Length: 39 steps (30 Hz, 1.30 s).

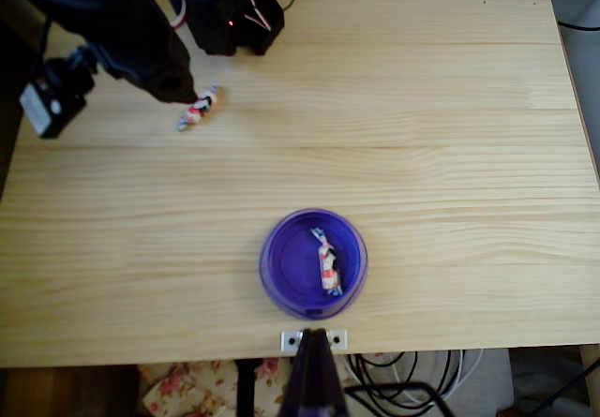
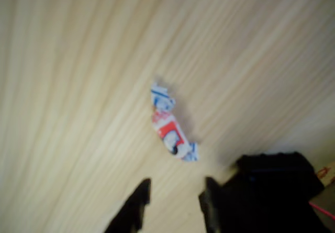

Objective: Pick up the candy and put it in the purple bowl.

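In the wrist view the candy [image 2: 171, 125] is seen lying on the wooden table [image 2: 78, 86], just above the gripper [image 2: 172, 201], whose jaws are parted and empty. In the overhead view the candy [image 1: 199, 108] lies at the upper left, well apart from the purple bowl [image 1: 281, 258], in which another candy [image 1: 327, 265] is held.

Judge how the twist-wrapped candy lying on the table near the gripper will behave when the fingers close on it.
The candy looks small and probably light, so one finger touching first could skid it across the smooth table. Its twisted ends look thin and would likely crumple; the thicker middle seems the firmer hold. The open gripper sits just short of it.
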Available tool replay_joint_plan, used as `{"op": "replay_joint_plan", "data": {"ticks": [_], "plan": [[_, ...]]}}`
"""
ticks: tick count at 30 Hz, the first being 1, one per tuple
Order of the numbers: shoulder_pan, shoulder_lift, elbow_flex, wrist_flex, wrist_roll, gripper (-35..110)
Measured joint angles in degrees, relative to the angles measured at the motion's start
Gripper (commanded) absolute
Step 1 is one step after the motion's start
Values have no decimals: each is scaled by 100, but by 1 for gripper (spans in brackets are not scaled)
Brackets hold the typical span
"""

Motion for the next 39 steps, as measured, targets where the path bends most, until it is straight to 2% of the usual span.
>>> {"op": "replay_joint_plan", "data": {"ticks": [28,30,33,39], "plan": [[-53,-1433,431,-1310,-360,21],[-62,-1564,431,-1362,-369,20],[-44,-1688,413,-1415,-422,7],[18,-1784,378,-1459,-519,0]]}}
